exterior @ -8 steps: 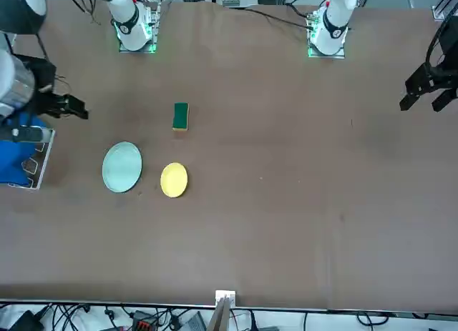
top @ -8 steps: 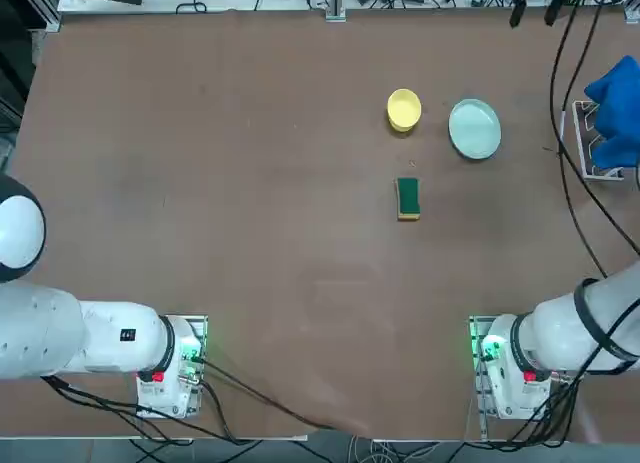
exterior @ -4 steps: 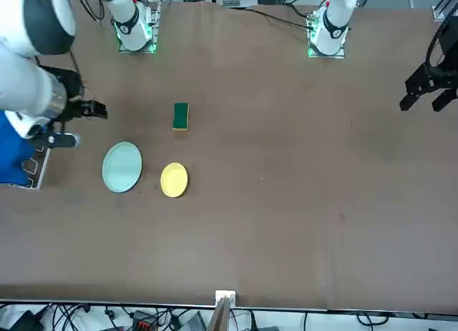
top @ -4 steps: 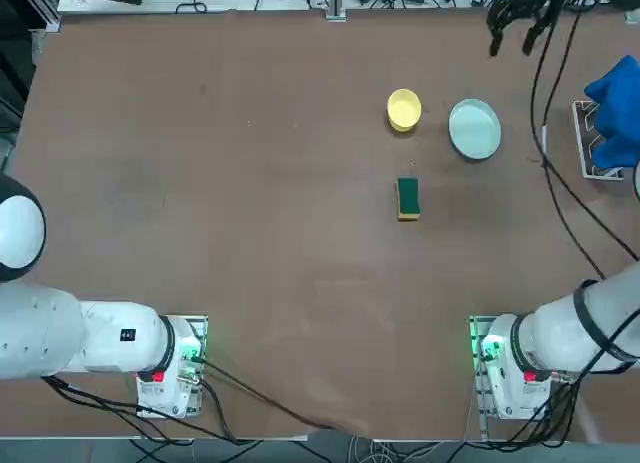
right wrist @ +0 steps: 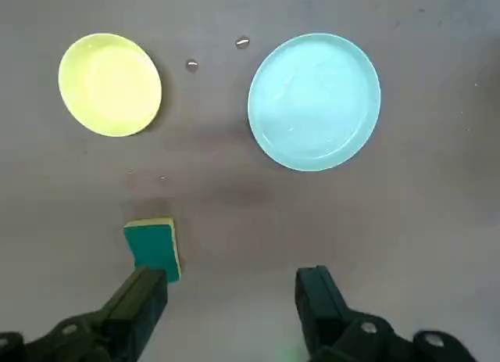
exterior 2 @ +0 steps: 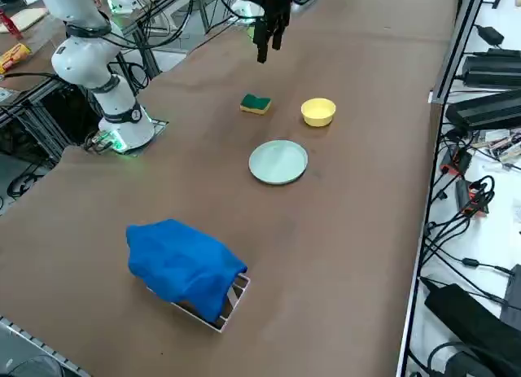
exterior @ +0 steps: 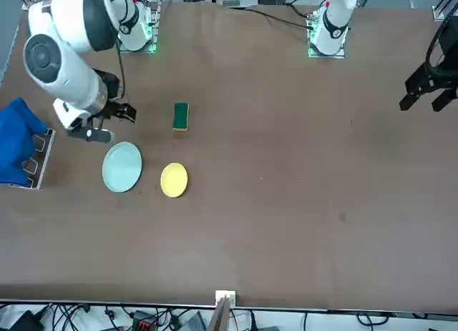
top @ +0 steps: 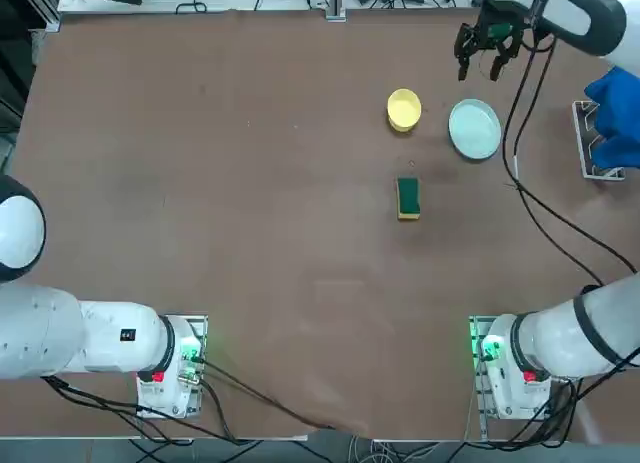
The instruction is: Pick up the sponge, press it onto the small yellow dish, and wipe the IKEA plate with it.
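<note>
The sponge [top: 407, 198] [exterior: 180, 116] [exterior 2: 256, 104] lies flat on the brown table, green side up, on the robot's side of the small yellow dish [top: 404, 110] [exterior: 174, 180] [exterior 2: 318, 111]. The pale mint IKEA plate [top: 474, 129] [exterior: 122, 167] [exterior 2: 278, 162] sits beside the dish, to its right in the top view. My right gripper [top: 477, 69] [exterior: 112, 124] [exterior 2: 269, 48] hangs open and empty high above the table. The wrist view looks down past the gripper [right wrist: 230, 284] on the sponge [right wrist: 153, 246], dish [right wrist: 110, 84] and plate [right wrist: 315, 102].
A blue cloth [top: 612, 103] [exterior: 18, 141] [exterior 2: 183, 267] lies over a small rack at the table's right edge. Two small shiny specks [right wrist: 192, 65] sit on the table between dish and plate. The arm's black cable [top: 530, 183] hangs over the table's right part.
My right arm has swung in from the table's right edge toward the plate and dish. Its fingers stay open. Sponge, dish and plate have not moved.
</note>
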Action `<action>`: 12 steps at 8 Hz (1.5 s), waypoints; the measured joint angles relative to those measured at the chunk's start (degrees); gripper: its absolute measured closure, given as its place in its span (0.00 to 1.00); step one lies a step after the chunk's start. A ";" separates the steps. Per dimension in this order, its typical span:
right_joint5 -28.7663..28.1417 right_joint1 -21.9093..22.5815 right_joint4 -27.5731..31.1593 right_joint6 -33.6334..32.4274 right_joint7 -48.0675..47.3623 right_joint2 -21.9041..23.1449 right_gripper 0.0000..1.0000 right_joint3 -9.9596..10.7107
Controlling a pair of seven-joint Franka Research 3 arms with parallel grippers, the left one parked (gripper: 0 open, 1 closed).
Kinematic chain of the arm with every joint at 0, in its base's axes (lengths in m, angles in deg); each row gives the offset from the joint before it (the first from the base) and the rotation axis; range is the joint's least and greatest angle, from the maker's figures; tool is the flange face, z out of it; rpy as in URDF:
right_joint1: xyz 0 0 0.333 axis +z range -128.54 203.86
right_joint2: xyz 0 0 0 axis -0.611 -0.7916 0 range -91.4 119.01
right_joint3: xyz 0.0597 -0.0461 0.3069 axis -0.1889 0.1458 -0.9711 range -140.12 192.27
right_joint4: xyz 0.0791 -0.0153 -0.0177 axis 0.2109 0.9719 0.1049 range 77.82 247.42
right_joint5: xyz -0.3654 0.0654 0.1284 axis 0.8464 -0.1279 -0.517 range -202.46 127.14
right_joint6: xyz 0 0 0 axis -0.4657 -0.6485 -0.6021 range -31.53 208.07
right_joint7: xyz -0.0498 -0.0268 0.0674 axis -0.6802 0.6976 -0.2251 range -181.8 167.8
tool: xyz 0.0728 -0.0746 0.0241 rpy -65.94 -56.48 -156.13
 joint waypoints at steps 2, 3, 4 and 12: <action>0.00 0.04 1.17 1.90 -0.07 0.06 0.00 0.03; 0.00 0.14 2.82 4.09 -0.13 0.00 0.00 0.03; 0.00 0.43 5.00 6.92 -0.98 -0.06 0.00 0.05; -0.01 5.05 13.71 18.51 -10.88 -0.44 0.00 0.05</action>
